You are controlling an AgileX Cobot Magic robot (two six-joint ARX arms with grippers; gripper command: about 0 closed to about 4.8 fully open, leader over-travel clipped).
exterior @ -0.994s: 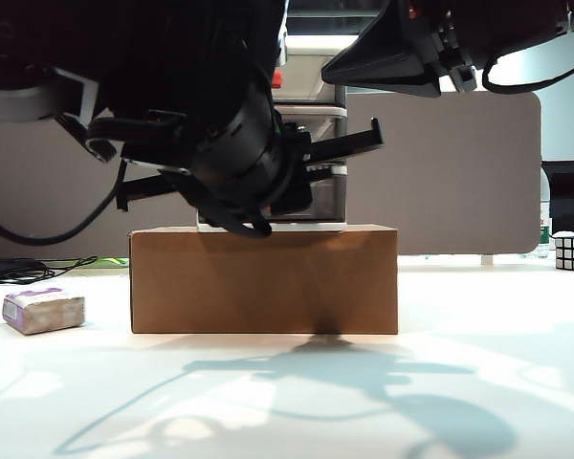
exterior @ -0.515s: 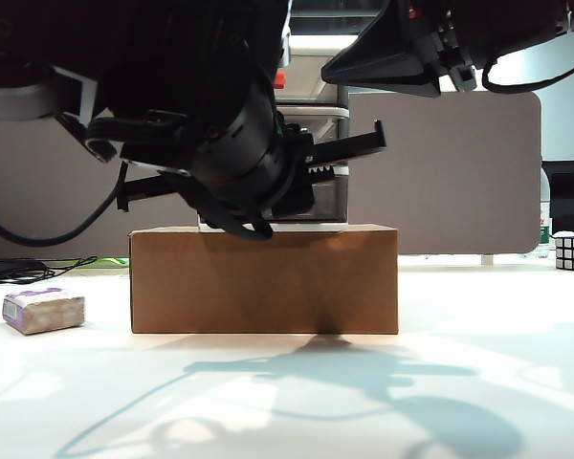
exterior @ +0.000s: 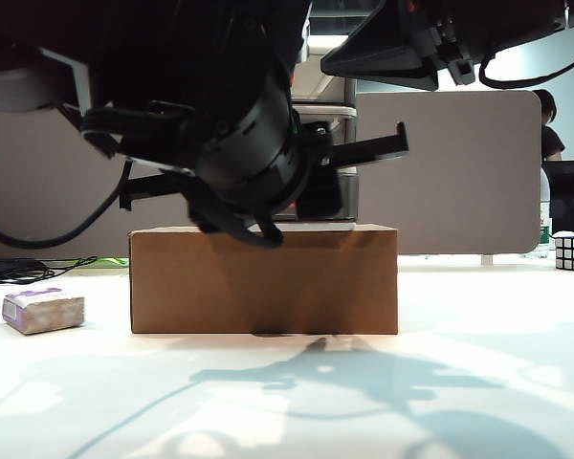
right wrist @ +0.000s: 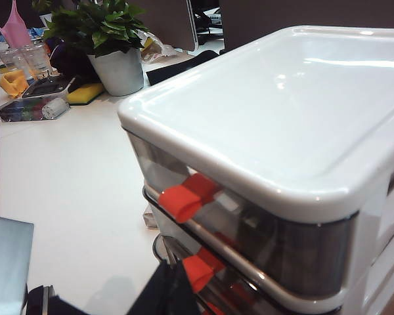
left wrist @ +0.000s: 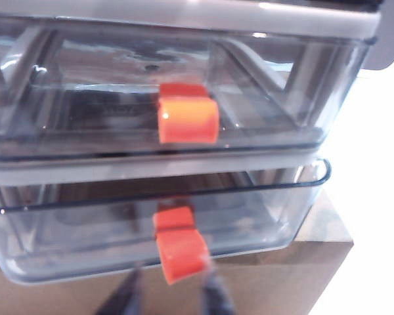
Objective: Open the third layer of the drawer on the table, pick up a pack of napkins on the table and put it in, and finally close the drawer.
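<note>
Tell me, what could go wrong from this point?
The third layer is barely open, and the left pincer, flanking its red handle, could slip off it. The drawer stands on a cardboard box, so tugging might drag it; the right pincer hovers by its top front. The pack of napkins lies far left on the table, a long reach.

I see the white-framed, smoky plastic drawer unit (exterior: 333, 153) standing on the brown cardboard box (exterior: 264, 279); the small purple-wrapped napkin pack (exterior: 43, 310) lies left of it on the white tabletop (exterior: 478, 363).
</note>
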